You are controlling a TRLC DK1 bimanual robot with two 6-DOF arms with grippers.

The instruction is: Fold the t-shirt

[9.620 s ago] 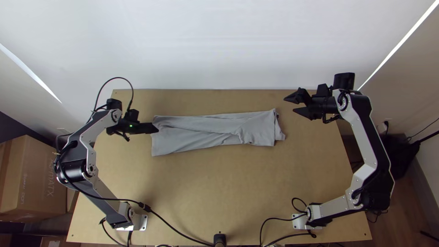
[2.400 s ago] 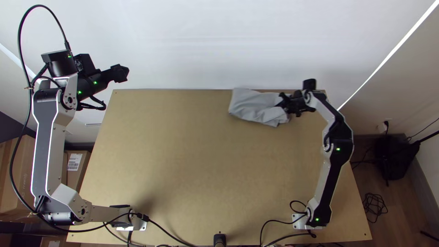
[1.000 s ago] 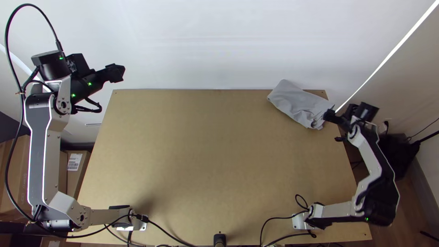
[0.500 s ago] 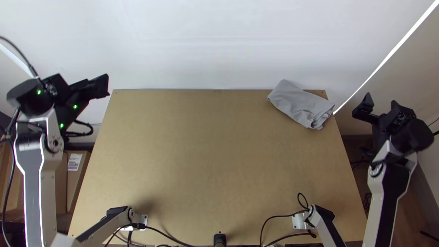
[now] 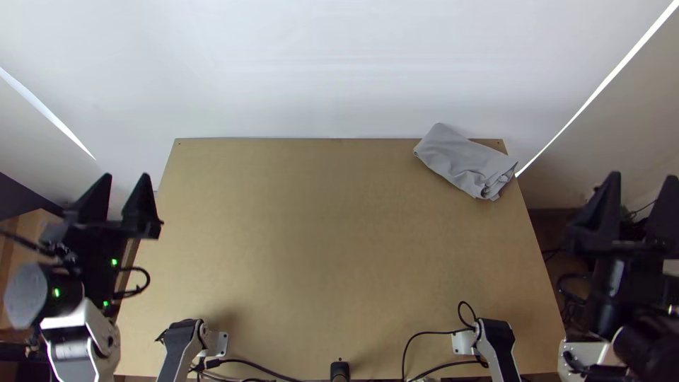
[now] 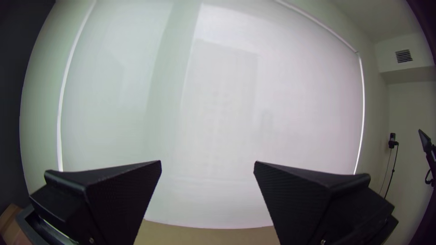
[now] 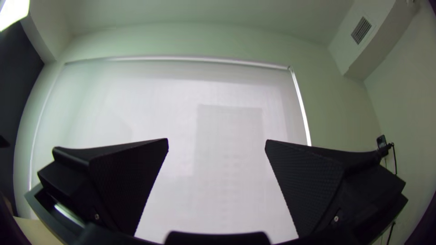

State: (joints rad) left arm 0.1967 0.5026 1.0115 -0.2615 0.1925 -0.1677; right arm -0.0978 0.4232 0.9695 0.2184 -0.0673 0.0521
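- One table carries the whole job, and the change on it is that the work seems to be over: both arms have pulled back to the table's sides
- The left arm and the right arm have swung back from the table's far side over the last half second, which I take as a retreat after the final placing rather than a set-up for another fold
- The t-shirt lies in a compact, many-layered bundle at the table's far right corner, set askew, one end reaching past the far edge; it matches how it lay half a second ago, whereas it was a long strip nearer the table's middle at first, so the fold looks finished, if a little rumpled
- The left gripper, off the table's left side, is spread wide with nothing between its fingers
- The right gripper, off the table's right side, is likewise parted and empty, well clear of the cloth, so little should disturb the bundle now
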